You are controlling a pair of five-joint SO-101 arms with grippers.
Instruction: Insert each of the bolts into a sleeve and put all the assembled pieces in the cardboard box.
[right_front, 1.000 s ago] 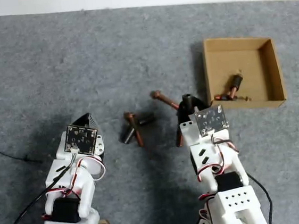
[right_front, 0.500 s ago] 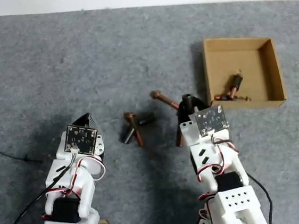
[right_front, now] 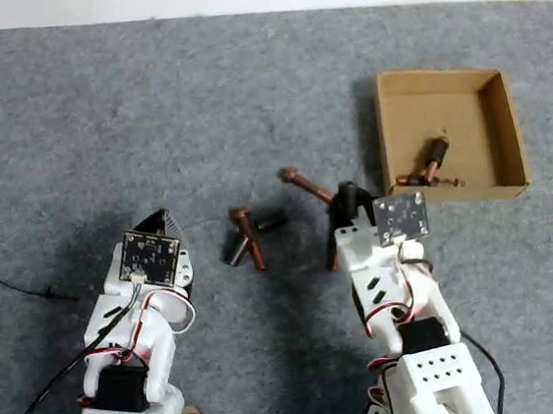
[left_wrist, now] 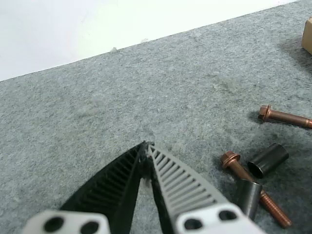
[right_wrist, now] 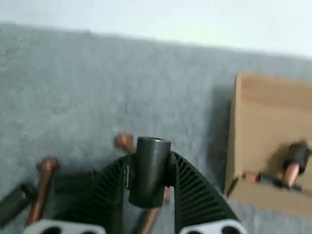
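My right gripper point(right_front: 348, 209) is shut on a black sleeve point(right_front: 348, 197), held upright point(right_wrist: 149, 168) just off the cardboard box's point(right_front: 497, 95) near left corner. A copper bolt point(right_front: 304, 183) lies just beyond that sleeve, and another bolt point(right_front: 332, 253) pokes out beneath the gripper. Mid-table, a third bolt point(right_front: 249, 238) lies between two loose black sleeves point(right_front: 271, 220) point(right_front: 236, 252); in the left wrist view these are the bolt point(left_wrist: 254, 188) and sleeves point(left_wrist: 268, 159) point(left_wrist: 248, 197). My left gripper point(left_wrist: 146, 146) is shut and empty, to their left. Inside the box lie two assembled pieces.
Grey felt covers the table. A thin black cable tie point(right_front: 28, 289) lies left of the left arm. The box wall point(right_wrist: 235, 131) stands just beside the held sleeve. A white wall borders the far edge.
My right wrist has turned and dipped slightly, bringing the held sleeve more upright. The left arm and the loose parts have not moved.
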